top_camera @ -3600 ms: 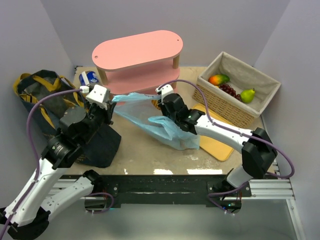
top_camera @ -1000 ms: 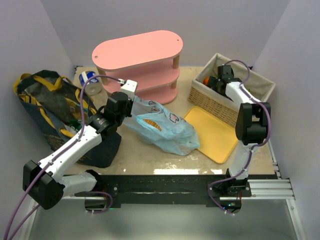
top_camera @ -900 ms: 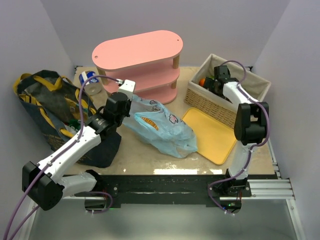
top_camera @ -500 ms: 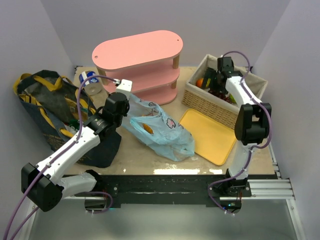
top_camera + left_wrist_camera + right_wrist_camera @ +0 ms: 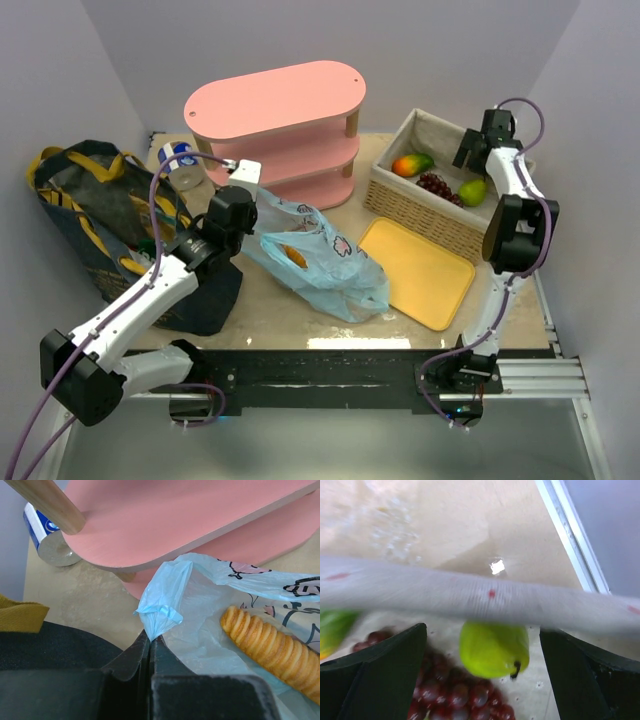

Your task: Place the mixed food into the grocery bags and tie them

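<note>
The light-blue plastic carrier bag lies on the table with the orange ridged bread inside it. My left gripper is shut on a bunched corner of that bag, next to the bread. The navy denim tote stands at the left. My right gripper hangs open in the wicker basket, just above the pear, apart from the dark grapes and the mango. It holds nothing.
A pink three-tier shelf stands at the back centre, close above my left gripper. A water bottle lies behind the tote. A yellow tray lies in front of the basket. Walls close in at left, right and back.
My right gripper has moved across the basket towards its far right rim, uncovering the fruit, and the basket has shifted a little. My left gripper keeps its hold on the bag.
</note>
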You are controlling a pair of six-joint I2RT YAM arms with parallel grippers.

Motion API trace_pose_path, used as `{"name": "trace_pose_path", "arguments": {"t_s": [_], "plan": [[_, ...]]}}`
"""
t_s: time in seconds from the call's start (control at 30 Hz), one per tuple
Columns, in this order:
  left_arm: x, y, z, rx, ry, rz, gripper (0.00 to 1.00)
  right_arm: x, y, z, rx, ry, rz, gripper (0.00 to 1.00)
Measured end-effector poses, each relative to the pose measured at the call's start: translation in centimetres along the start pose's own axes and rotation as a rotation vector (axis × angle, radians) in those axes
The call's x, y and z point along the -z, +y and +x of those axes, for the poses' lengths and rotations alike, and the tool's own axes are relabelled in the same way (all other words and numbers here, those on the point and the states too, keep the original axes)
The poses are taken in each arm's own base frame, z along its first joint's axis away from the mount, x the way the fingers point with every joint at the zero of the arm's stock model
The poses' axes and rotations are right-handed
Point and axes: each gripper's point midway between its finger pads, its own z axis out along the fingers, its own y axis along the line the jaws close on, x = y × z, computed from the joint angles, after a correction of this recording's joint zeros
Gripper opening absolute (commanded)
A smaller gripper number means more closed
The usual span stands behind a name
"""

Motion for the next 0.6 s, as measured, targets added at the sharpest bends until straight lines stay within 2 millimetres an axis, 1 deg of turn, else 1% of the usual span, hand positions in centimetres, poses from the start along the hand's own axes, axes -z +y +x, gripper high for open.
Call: {"name": "trace_pose_path", "arguments": {"t_s": [0.1,0.13,0.23,0.37,0.5,0.53,0.57,0.6], "plan": [[0.0,-0.2,0.0,0.015,0.002,0.007,0.00,-2.2,-0.5,1.9,0.013,0.045,0.042,0.99],[0.0,-0.2,0.1,0.016,0.003,0.008,0.00,-2.5,-0.6,2.2,0.016,0.052,0.057,0.99],[-0.3,-0.5,0.3,0.013,0.013,0.013,0.00,-2.8,-0.6,2.2,0.008,0.048,0.070,0.99],[-0.8,-0.9,0.7,-0.001,0.035,0.021,0.00,-3.1,-0.5,2.1,-0.008,0.047,0.072,0.96],[-0.9,-1.0,0.4,-0.001,0.036,0.022,0.00,-3.0,-0.6,2.5,-0.037,0.062,0.093,0.93],[-0.8,-1.0,0.3,0.000,0.034,0.022,0.00,-3.1,-0.6,2.7,-0.046,0.064,0.094,0.91],[-0.8,-1.0,0.2,0.002,0.031,0.022,0.00,-3.2,-0.6,2.9,-0.052,0.065,0.094,0.87],[-0.8,-1.0,0.1,0.002,0.030,0.022,0.00,-3.3,-0.6,3.2,-0.059,0.066,0.095,0.85]]}}
